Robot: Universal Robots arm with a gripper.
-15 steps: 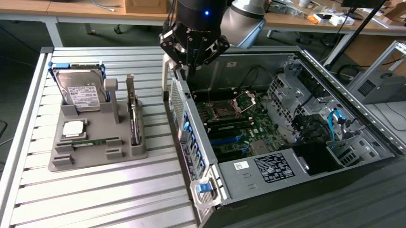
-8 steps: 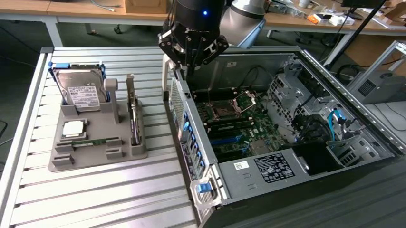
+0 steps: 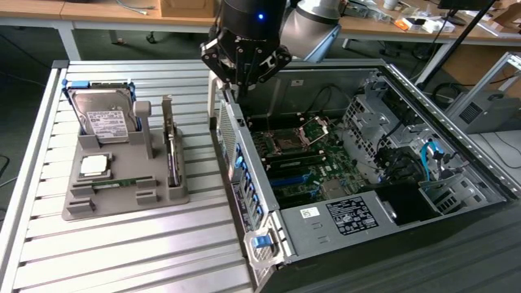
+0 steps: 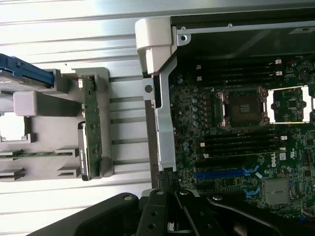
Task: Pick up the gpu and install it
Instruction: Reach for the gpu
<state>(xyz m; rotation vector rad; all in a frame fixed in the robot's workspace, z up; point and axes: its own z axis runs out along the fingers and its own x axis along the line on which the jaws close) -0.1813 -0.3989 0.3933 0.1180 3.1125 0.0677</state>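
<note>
- Your gpu stands on edge in the grey holder on the slatted table. It is upright in its slot along the holder's side nearest the computer case, and it is not yet picked up. In the wrist view it is the thin green-edged card with its metal bracket at one end.
- The hard drive is propped just beside it in the same holder. The narrow memory stick stands on edge, lower down towards the exterior view's left.
- The open case lies to the exterior view's right of the holder, with the motherboard exposed. Its blue expansion slot is bare.
- Risk: the card sits close to the holder's post and near the case's rear wall. A descent slightly off line would likely land on one of these rather than straddle the board.
- Risk: a grip on the thin edge away from its middle could let the card tilt or slip as it leaves the slot.
- Risk: with the tips pressed together as they are, going down onto the card would push on it, not grasp it.
- The pincer is closed tight with nothing between its fingers. It hangs over the case's rear wall, apart from the gpu. You cannot tell whether the tips touch the metal.
</note>
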